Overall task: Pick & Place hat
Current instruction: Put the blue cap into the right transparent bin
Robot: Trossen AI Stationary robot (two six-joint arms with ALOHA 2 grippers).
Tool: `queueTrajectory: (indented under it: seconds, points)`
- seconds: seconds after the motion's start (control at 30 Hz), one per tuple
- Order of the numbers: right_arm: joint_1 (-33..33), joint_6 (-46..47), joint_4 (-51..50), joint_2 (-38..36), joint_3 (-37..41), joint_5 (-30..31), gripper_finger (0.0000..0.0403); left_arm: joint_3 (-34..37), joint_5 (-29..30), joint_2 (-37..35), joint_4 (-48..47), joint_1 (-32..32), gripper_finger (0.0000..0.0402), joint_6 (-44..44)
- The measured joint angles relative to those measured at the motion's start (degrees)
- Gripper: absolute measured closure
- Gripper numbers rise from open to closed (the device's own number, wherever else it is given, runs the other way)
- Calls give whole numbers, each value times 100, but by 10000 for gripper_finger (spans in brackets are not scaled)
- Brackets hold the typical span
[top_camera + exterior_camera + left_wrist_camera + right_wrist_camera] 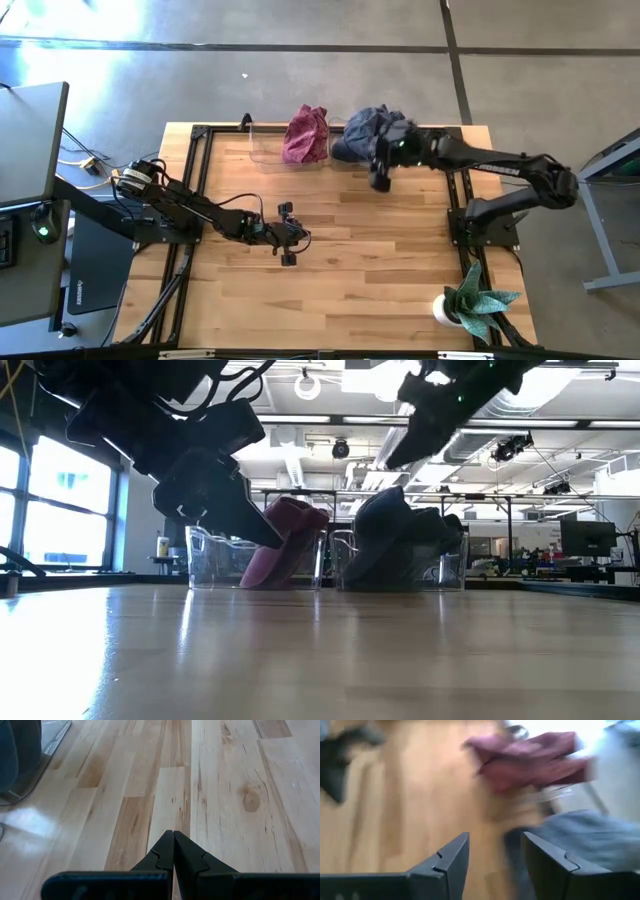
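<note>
High view: right tool point(381, 180) released, empty, beside dark hat point(368, 130), likely just placed; left tool point(289, 250) clenched, idle over desk point(400, 260).

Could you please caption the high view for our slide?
Right end effector open beside the dark blue hat; left end effector shut mid-table.

No readable text, labels, brands, numbers or signs anywhere in the four views except the brand name "TROSSEN" in white on the right arm. Faint pale marking on the dark panel point(78, 283) left of the table in the high view, too small to make out.
</note>
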State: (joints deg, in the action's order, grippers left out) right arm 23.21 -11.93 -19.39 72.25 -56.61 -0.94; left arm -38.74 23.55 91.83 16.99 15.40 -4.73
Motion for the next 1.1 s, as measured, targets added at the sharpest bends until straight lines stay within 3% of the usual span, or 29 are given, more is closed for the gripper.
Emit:
queueTrajectory:
  seconds: [0.13, 0.33, 0.4, 0.63, 0.87, 0.97, 1.1]
  points:
    - [-183, 20, -20, 394, 175, 232, 271, 2, 0, 0, 0, 0, 401, 0]
    - [-36, 62, -72, 1181, 203, 2119, 376, 2, 2, 0, 0, 0, 401, -1]
    - [50, 80, -176, 1348, 204, 2451, 395, 2, 2, 0, 0, 0, 401, -2]
    - [163, 68, -304, 1623, 202, 2525, 375, 2, 2, 0, -7, 0, 401, -2]
    - [36, -31, -326, 1364, 202, 2691, 396, 2, 3, 0, -12, 0, 401, -2]
    - [-36, 128, -344, 1153, 202, 2377, 401, 2, 4, 0, -17, 0, 401, -2]
    - [-31, 436, -450, 930, 202, 1286, 394, 2, 4, 0, -19, 0, 401, -2]
